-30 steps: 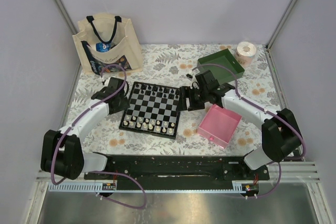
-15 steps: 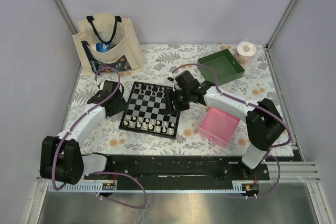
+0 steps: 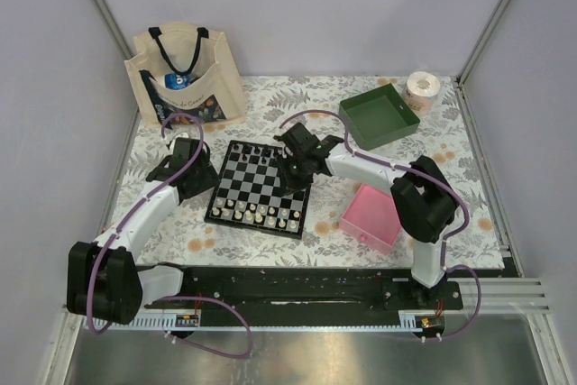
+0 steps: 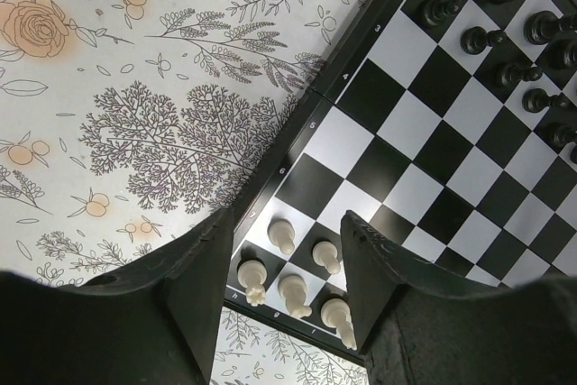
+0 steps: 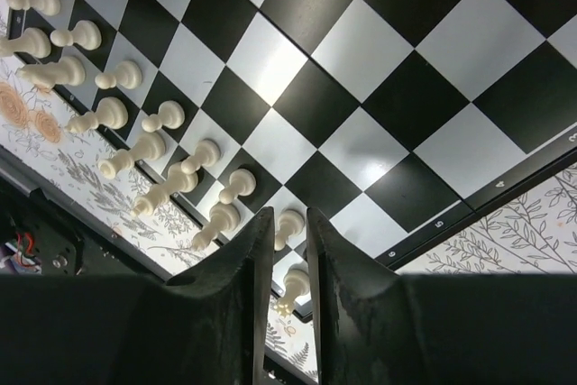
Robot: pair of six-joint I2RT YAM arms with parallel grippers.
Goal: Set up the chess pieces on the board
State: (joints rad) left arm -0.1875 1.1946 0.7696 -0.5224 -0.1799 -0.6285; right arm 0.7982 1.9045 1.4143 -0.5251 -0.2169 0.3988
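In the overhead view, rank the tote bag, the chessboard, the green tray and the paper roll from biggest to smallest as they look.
1. Tote bag and chessboard: too alike to rank, and the bag stands upright farther back.
2. Green tray.
3. Paper roll, clearly smallest.

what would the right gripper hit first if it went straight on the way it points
Something on the chessboard side, beyond the fingertips of the right gripper; depth is unclear, so it may be a piece or the board itself.
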